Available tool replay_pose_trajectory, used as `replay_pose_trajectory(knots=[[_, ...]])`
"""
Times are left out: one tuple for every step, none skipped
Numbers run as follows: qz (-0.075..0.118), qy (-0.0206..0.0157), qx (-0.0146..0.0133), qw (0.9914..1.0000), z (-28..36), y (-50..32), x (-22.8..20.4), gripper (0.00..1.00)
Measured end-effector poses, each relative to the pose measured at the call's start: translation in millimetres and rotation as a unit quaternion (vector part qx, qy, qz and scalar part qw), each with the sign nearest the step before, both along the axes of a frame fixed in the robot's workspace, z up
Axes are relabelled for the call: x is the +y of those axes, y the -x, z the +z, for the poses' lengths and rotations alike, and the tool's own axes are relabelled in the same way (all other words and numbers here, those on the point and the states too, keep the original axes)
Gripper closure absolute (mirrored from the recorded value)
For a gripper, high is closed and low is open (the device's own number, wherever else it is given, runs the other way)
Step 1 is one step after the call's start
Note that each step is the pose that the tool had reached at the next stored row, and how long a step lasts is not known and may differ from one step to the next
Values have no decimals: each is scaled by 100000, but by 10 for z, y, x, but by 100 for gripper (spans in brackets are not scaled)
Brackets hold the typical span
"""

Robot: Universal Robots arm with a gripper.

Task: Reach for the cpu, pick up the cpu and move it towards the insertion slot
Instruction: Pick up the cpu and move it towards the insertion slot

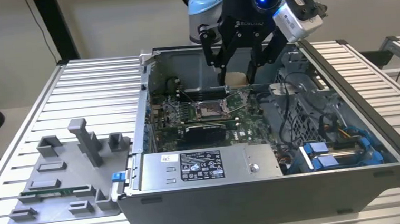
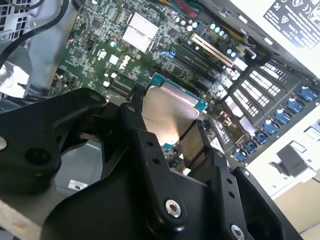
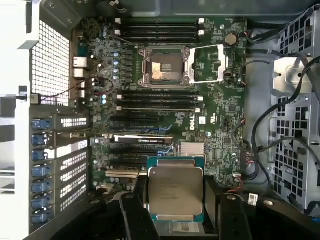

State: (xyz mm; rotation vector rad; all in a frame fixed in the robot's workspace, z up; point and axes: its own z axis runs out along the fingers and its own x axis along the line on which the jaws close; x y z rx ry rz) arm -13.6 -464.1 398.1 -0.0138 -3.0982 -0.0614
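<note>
pincer (image 3: 175, 197) points down, clamping cpu (image 3: 175, 190), raised above motherboard (image 3: 220, 120).

Exterior view overlooks the case (image 1: 275, 180) — both wrist views look inside.

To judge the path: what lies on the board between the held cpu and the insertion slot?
In the first wrist view, long black slots lie between the cpu and the insertion slot.

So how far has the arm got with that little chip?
The pick-up looks done: the gripper holds the cpu between its jaws, above the motherboard inside the computer case. In hand is the carry. Left: the open insertion slot is some way off.
</note>
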Motion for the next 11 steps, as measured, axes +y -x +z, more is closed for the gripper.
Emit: replay_pose_trajectory(knots=[[1,2,-2,100000,0,-8,3,100],[1,0,-3,100000,-1,-15,7,100],[0,4,-2,100000,0,-20,12,100],[-1,7,-1,100000,0,-22,16,100],[-6,8,0,100000,0,-22,16,100],[-6,5,-3,100000,0,-22,16,100],[-3,6,-3,100000,0,-22,17,100],[-1,7,-2,100000,0,-23,18,100],[-1,4,-2,100000,0,-23,18,100],[4,2,-2,100000,-1,-23,20,100],[6,-1,-4,100000,-1,-24,24,100]])
